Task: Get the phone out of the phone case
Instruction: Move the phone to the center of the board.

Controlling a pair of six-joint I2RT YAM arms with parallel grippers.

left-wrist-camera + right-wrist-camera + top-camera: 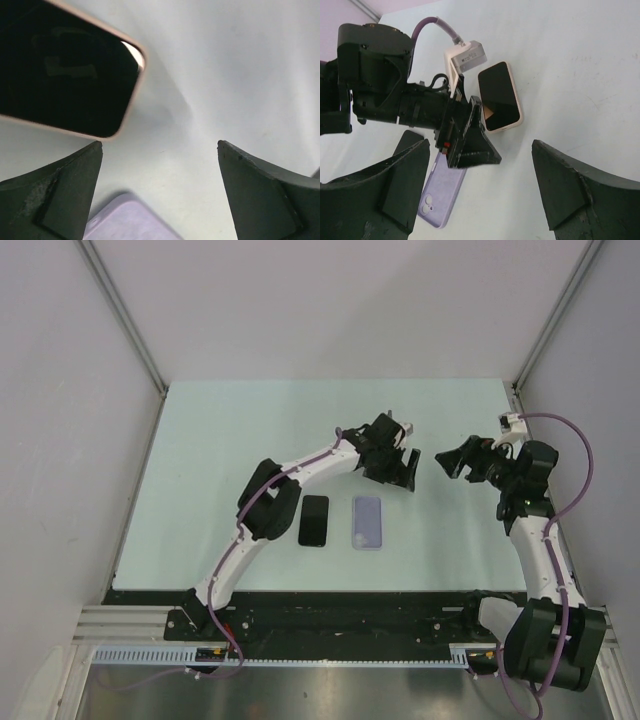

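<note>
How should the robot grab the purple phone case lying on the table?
Probably from straight above, pinching the purple case across its two long edges near the middle. It lies flat, and that is its narrow way, with a gap to the phone beside it for a finger.

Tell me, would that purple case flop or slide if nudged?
Probably light: the purple case lies empty beside the phone. Lying flat on the smooth table, it would likely slide, not tip. Thin and open, it may flex.
</note>
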